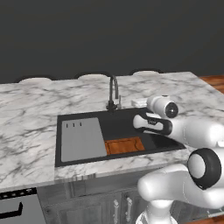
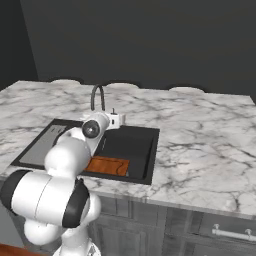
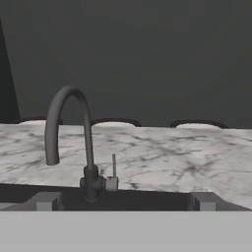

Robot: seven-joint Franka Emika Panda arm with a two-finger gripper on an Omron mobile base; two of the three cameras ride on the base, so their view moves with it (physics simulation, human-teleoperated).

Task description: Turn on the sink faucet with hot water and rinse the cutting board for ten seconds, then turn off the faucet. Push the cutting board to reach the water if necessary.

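Room: dark plain wall fills the upper half of every view; pale chair backs peek over the far edge of the counter.
Counter [image 1: 26,131]: white grey-veined marble, running across the middle of both base views.
Sink [image 1: 127,124]: black recessed basin at centre of the left base view, dry; no stream of water is visible.
Grey slab [image 1: 81,139]: large, with three slots, lying in the left part of the basin.
Cutting board [image 1: 125,145]: small orange-brown board flat on the basin floor just right of the slab, against the near wall, lower centre of the left base view.
Sink faucet [image 3: 69,138]: dark gooseneck behind the basin's far edge, spout arching towards the left of the hand view; its outlet looks set well back from the board, though I cannot tell exactly.
Lever [image 3: 113,167]: thin silvery stick upright just right of the faucet base, with a small red mark at its foot.
Hand [image 3: 125,199]: released, fingers spread wide and gripping nothing, level with the faucet base, lever roughly centred between the fingertips.
Step in hand: approaching the lever to start hot water.
Doing it well: I judge it best to advance straight, keep clear of the gooseneck, contact the lever high for leverage, then swing it to the hot side; afterwards push the board back under the spout if the stream misses it.
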